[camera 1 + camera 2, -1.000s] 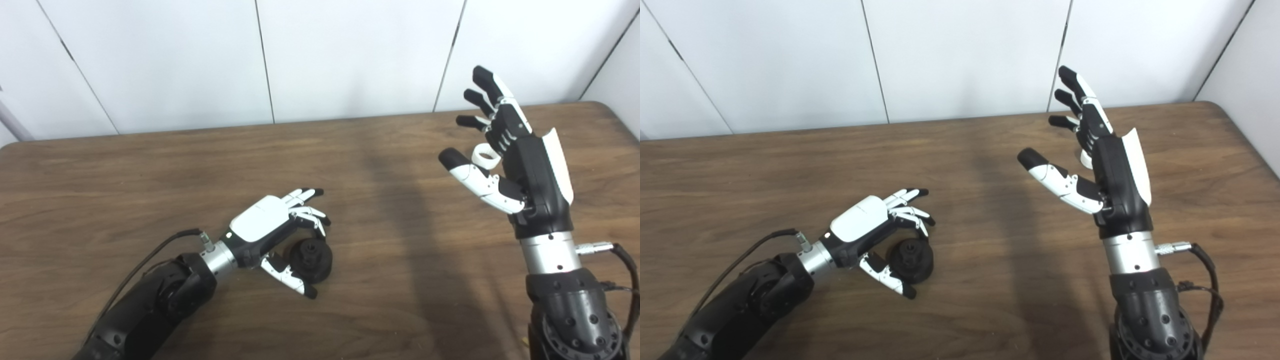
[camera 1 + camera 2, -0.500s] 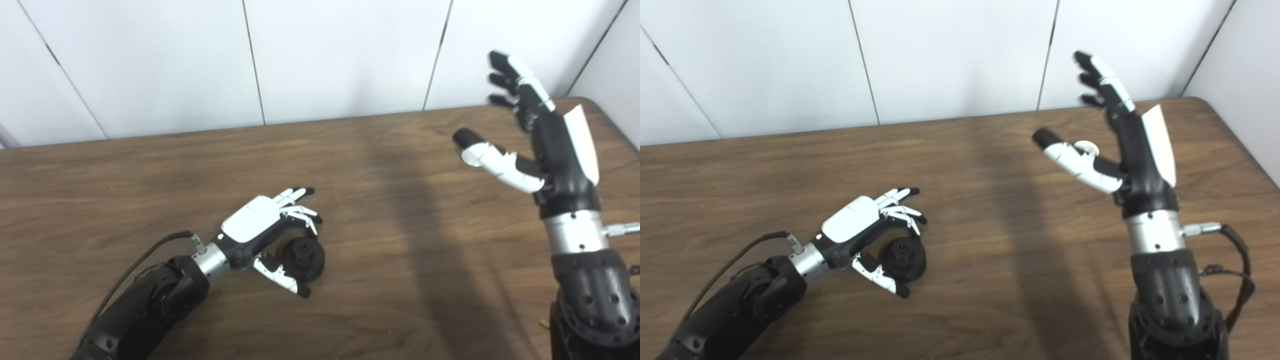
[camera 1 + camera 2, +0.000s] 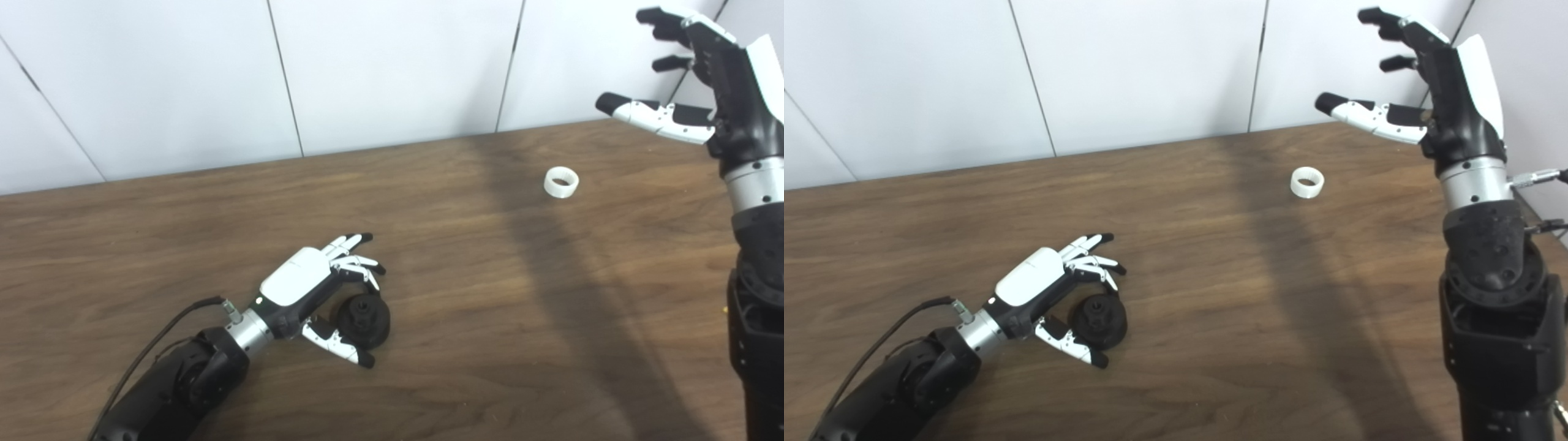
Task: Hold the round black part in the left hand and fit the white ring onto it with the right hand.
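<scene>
The round black part (image 3: 365, 316) lies on the wooden table (image 3: 478, 288), left of the middle. My left hand (image 3: 306, 283) rests beside it, fingers arched over its far side and thumb stretched along its near side, cupping it loosely without a firm hold. The white ring (image 3: 561, 182) lies on its side on the table right of the middle, with nothing touching it. My right hand (image 3: 710, 73) is raised high above the table, right of and well above the ring, fingers spread and empty. The ring also shows in the right eye view (image 3: 1307, 182).
White wall panels (image 3: 392, 67) stand right behind the table's far edge. The table's far right corner lies under my right arm (image 3: 1488, 245). A cable (image 3: 153, 334) runs along my left forearm.
My right hand has risen up and to the right, uncovering the white ring on the table. The camera has shifted a little to the right. My left hand keeps the same pose at the black part.
</scene>
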